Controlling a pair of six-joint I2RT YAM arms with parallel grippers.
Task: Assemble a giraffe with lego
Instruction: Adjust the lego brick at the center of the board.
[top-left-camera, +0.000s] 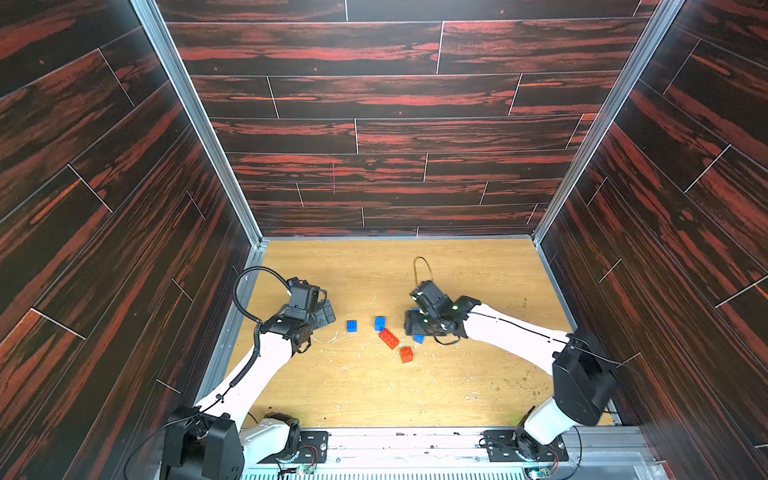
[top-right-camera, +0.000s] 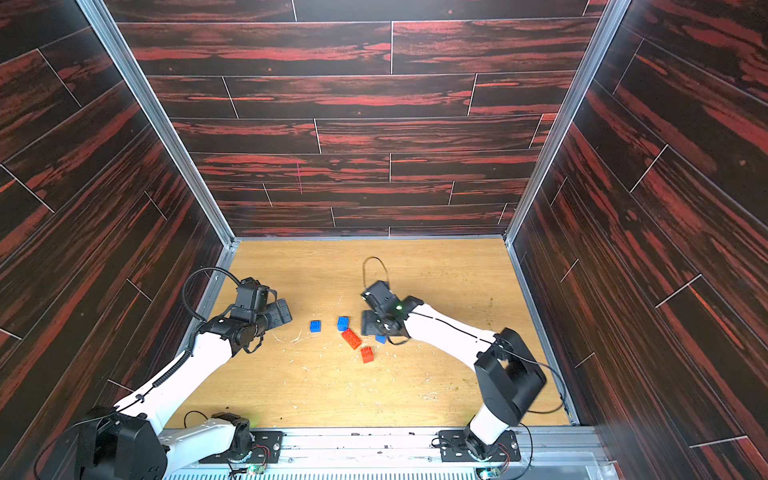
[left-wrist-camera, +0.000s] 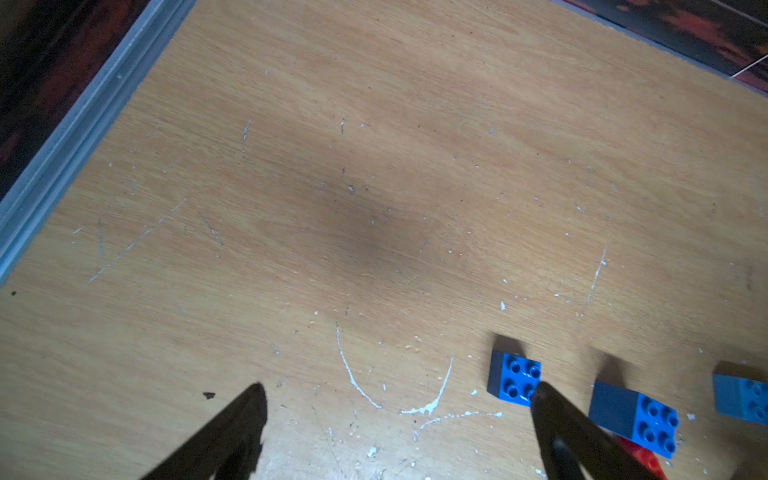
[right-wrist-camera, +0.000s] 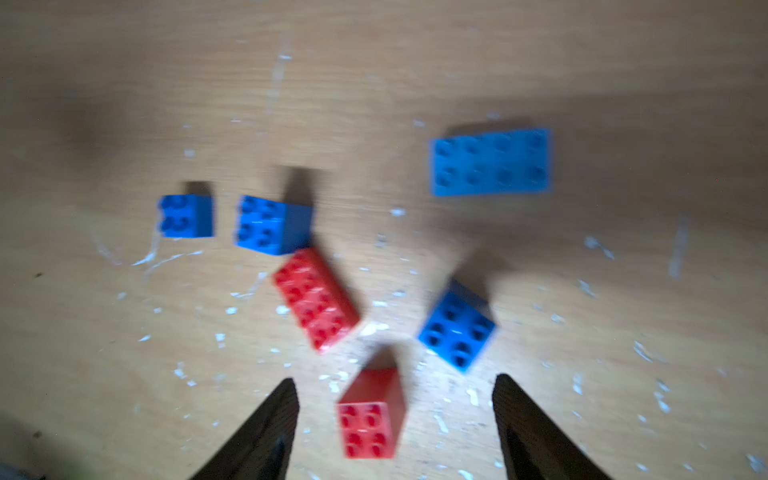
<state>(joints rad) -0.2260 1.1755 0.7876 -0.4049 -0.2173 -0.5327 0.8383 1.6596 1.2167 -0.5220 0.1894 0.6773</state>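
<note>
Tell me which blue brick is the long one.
The light blue brick: eight studs on top, while the three small blue bricks show four each.

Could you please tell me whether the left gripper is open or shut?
Open: on the left gripper, the fingers stand wide apart over the table, holding nothing.

Light wooden worktop, scratched and flecked white, boxed in by dark red-streaked plank walls and aluminium rails.

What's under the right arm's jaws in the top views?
Only a corner of a small blue brick pokes out beneath the right arm's jaws; the long light blue brick is mostly covered, shown whole only in the right wrist view.
</note>
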